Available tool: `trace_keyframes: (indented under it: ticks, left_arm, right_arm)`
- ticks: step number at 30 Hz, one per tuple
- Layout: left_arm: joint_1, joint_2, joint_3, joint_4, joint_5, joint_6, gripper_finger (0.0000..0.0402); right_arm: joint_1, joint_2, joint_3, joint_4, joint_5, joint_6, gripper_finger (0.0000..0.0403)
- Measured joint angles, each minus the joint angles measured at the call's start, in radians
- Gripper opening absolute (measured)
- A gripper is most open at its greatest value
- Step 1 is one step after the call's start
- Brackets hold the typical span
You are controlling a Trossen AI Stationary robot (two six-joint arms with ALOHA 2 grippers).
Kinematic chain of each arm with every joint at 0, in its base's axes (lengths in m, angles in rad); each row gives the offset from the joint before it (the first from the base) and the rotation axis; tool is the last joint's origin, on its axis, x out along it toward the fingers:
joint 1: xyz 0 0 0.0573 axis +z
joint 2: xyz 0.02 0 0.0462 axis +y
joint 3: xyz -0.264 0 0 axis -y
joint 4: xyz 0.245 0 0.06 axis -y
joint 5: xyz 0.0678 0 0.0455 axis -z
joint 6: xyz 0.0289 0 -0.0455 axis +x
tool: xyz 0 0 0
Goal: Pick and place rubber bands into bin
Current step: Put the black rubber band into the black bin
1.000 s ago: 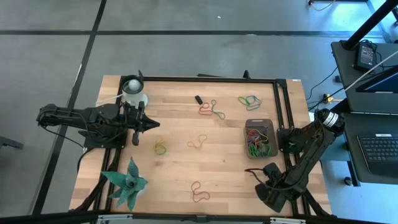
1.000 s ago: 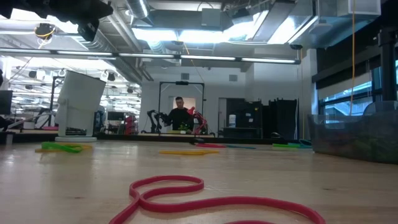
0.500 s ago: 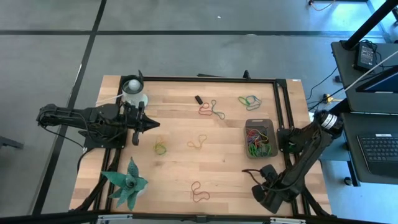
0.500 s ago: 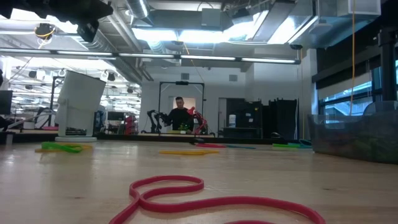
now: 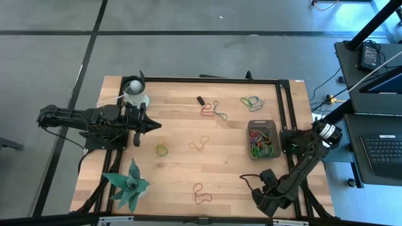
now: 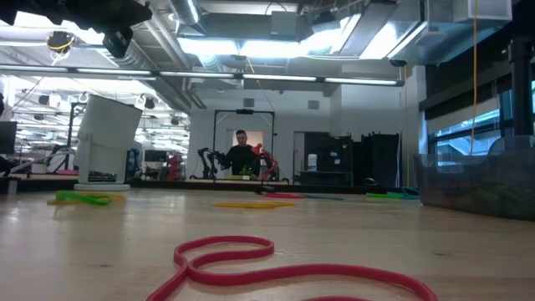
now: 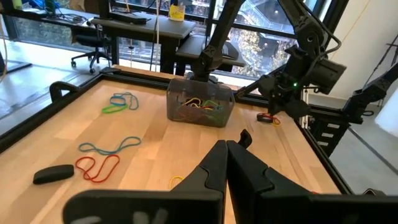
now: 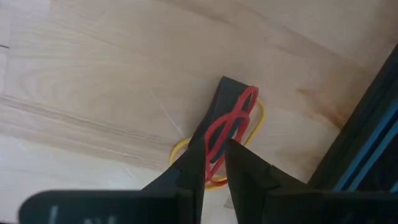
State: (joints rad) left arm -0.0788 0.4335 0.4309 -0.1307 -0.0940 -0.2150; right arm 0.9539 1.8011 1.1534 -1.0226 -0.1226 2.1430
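Right gripper (image 8: 214,163) fingers slightly open above a thin red rubber band (image 8: 229,132); left gripper (image 7: 226,152) fingers closed.

Table (image 5: 226,160): I see a light wood-plank top inside a black frame.
Bin (image 5: 262,139): rests on the right part, full of mixed bands.
Loose rubber bands (image 5: 201,193): several clusters lie scattered across the top.
White cup (image 5: 134,93): stands at the far left corner.
Black oblong piece (image 5: 200,100): lies near the far edge.
Green plant figure (image 5: 128,184): stands at the near left corner.
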Motion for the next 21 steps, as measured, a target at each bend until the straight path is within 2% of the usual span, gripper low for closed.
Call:
trace_keyframes:
  ticks: [5,10,17,21]
  left_arm:
    - [0.000,0.000,0.000,0.000,0.000,0.000,0.0004]
    - [0.000,0.000,0.000,0.000,0.000,0.000,0.0004]
    - [0.000,0.000,0.000,0.000,-0.001,0.000,0.0004]
    - [0.000,0.000,0.000,0.000,-0.001,0.000,0.0004]
  right_arm:
    - [0.000,0.000,0.001,0.003,-0.001,-0.005,0.0008]
    - [0.000,0.000,0.054,-0.056,-0.001,-0.009,0.0004]
    - [0.000,-0.003,0.200,-0.304,0.051,-0.031,0.0002]
    - [0.000,-0.005,0.195,-0.302,0.048,-0.010,0.0007]
